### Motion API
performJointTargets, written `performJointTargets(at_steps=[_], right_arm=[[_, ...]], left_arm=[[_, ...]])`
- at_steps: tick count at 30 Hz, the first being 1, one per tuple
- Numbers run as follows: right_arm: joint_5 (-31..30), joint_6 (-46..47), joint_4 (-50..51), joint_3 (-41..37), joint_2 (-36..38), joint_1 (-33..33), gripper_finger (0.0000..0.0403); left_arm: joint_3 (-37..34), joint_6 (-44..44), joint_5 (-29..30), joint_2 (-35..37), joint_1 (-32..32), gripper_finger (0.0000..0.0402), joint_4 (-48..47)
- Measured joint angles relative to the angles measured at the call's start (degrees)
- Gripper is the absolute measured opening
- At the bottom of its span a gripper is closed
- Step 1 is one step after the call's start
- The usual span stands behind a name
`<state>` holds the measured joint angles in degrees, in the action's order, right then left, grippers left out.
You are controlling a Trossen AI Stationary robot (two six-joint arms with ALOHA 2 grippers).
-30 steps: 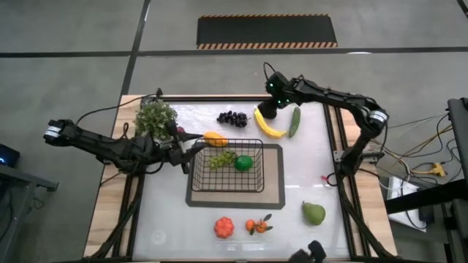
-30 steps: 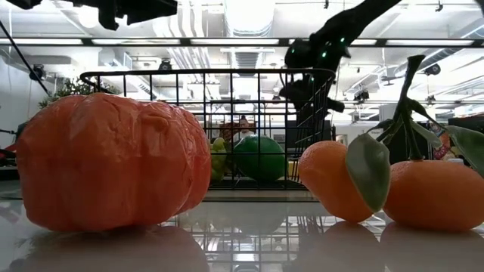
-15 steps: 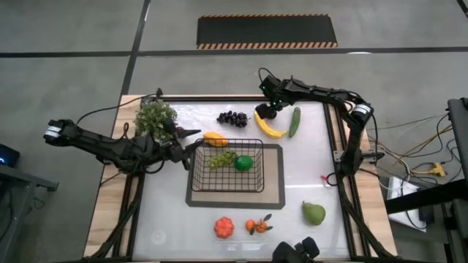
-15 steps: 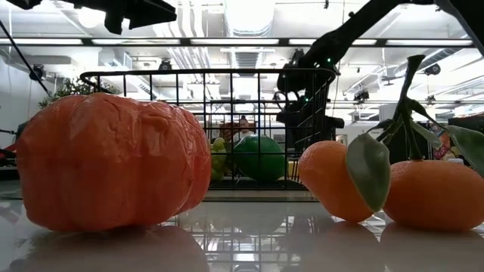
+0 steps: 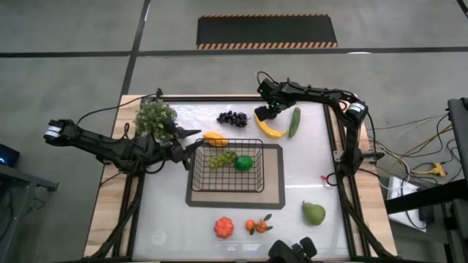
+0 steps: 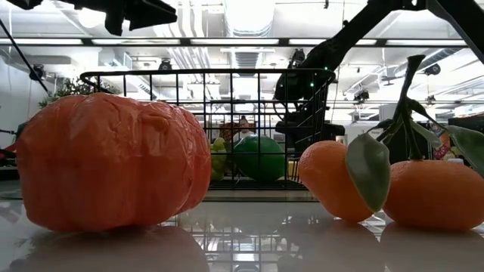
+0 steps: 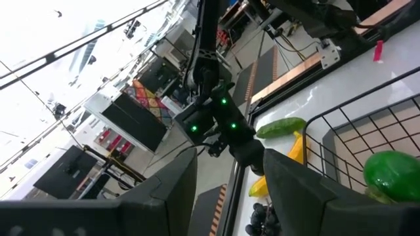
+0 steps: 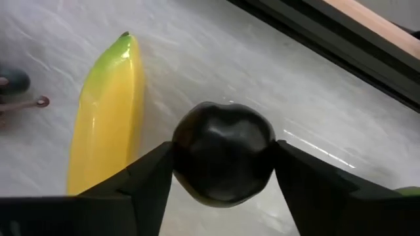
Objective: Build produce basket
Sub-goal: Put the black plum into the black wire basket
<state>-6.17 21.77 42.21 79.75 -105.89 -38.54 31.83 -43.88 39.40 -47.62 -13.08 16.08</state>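
While the right gripper (image 8: pixel 223 172) clamps a dark round fruit (image 8: pixel 223 159) beside the banana (image 8: pixel 104 118), its smooth skin looks slippery, so grip mid-body.

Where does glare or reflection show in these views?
Low view: the glossy table mirrors the tomato, and the arms are backlit against ceiling lights. Right wrist view: glare streaks cross the table beside the banana; the dark round fruit in the right hand shows a faint highlight.

Glossy banana (image 8: pixel 105 118), wire-mesh basket (image 5: pixel 227 174)
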Motion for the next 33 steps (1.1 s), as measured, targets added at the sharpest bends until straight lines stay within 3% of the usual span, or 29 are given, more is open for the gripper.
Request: performJointTargets(at_steps=[7,15,22,33], right_arm=[[0.0,0.8,-0.1,0.0,0.2,0.0,0.0197],[0.0,0.1,1.3,0.7,1.5,0.0,0.0203],[-1.6,-3.0,7.8,7.7,5.1,0.9,0.0205],[-1.4,-7.0,19.4,19.3,12.1,12.1,0.0205]], left_arm=[[0.0,0.0,0.0,0.0,0.0,0.0160,0.0],[0.0,0.2,0.0,0.0,0.0,0.0160,0.0],[0.0,0.4,0.0,0.0,0.0,0.0160,0.0],[0.0,1.4,-0.1,0.0,0.0,0.0160,-0.1]])
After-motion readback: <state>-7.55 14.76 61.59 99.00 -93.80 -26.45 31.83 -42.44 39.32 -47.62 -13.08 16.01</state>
